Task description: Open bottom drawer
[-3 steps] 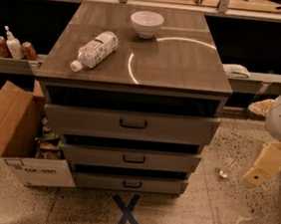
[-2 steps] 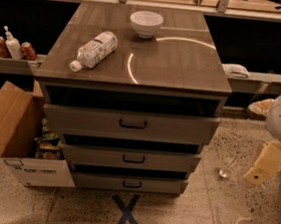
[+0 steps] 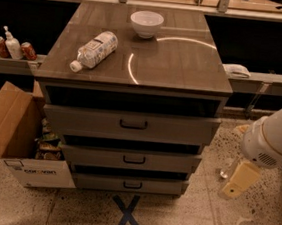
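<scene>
The bottom drawer point(image 3: 98, 182) is the lowest and slimmest of three grey-brown fronts in the cabinet, with a small dark bar handle point(image 3: 132, 185). Its front sits set back under the middle drawer point(image 3: 96, 156), with a dark gap above it. The top drawer point(image 3: 80, 119) has the tallest front. My gripper point(image 3: 238, 181) hangs from the white arm point(image 3: 274, 136) at the right of the cabinet, about level with the lower drawers and well apart from the handle. One cream finger point(image 3: 239, 179) shows, pointing down towards the floor.
A water bottle point(image 3: 94, 50) lies on the cabinet top, with a white bowl point(image 3: 146, 23) behind it. An open cardboard box point(image 3: 13, 136) stands against the cabinet's left side. A blue tape X point(image 3: 127, 216) marks the floor in front. Cans and a bottle point(image 3: 12, 46) stand on a shelf at left.
My gripper has moved a little down and to the left, closer to the cabinet's right side. The drawers, bottle and bowl have not moved.
</scene>
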You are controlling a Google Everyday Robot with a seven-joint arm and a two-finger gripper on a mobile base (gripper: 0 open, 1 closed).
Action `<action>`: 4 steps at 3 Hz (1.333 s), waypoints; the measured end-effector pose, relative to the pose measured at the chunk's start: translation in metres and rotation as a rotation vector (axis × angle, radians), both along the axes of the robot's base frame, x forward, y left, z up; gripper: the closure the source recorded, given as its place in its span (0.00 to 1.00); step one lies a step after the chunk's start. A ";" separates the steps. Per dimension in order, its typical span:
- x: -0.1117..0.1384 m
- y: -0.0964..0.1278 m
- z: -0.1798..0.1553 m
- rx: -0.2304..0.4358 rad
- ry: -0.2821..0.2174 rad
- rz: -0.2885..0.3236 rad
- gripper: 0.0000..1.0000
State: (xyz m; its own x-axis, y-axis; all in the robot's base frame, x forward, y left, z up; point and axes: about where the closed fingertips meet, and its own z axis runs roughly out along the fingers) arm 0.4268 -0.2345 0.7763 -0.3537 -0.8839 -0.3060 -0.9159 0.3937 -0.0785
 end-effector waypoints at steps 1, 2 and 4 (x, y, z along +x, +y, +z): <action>0.011 0.011 -0.067 0.053 -0.030 0.062 0.00; 0.010 0.011 -0.066 0.053 -0.028 0.062 0.00; 0.016 0.005 -0.130 -0.036 0.029 0.173 0.00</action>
